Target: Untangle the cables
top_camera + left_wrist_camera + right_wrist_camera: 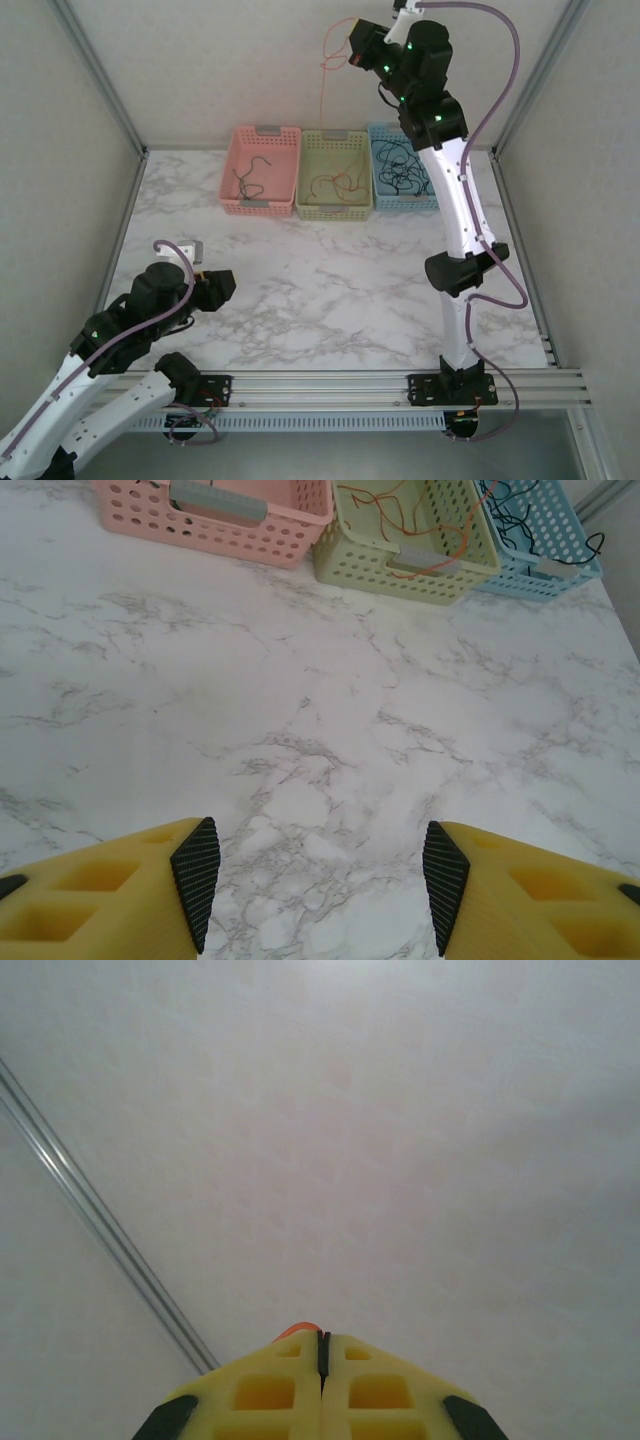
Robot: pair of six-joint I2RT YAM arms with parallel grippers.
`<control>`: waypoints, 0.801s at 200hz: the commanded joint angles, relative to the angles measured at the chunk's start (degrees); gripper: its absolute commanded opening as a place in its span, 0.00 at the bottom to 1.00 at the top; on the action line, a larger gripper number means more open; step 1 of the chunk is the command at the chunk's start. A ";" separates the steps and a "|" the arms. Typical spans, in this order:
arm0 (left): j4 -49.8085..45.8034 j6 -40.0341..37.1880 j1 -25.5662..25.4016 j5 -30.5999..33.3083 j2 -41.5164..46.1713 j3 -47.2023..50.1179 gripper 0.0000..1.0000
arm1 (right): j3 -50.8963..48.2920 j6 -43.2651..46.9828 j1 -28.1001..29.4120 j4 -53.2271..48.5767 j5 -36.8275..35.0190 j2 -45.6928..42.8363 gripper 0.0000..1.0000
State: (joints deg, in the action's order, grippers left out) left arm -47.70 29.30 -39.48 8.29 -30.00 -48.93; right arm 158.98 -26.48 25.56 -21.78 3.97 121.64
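My right gripper is raised high against the back wall and is shut on a thin orange cable. The cable hangs down toward the green basket. In the right wrist view the jaws are pressed together, with a bit of orange cable peeking out at the tips. More orange and red cables lie in the green basket, a dark one in the pink basket, and black ones in the blue basket. My left gripper hovers open and empty over the marble at the near left.
The three baskets stand in a row at the back of the marble table; the left wrist view shows the pink basket, the green one and the blue one. White walls with metal posts enclose the table, and a metal rail runs along its near edge.
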 commanded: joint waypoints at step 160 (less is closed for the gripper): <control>-1.02 -0.69 0.29 0.32 -0.14 -0.80 0.59 | -1.65 8.47 0.34 8.97 -2.39 1.50 0.00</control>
State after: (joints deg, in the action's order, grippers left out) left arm -47.86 29.15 -39.48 8.25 -30.11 -48.93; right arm 157.97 -19.40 25.54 -10.15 4.12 118.80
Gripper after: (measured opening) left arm 0.585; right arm 0.054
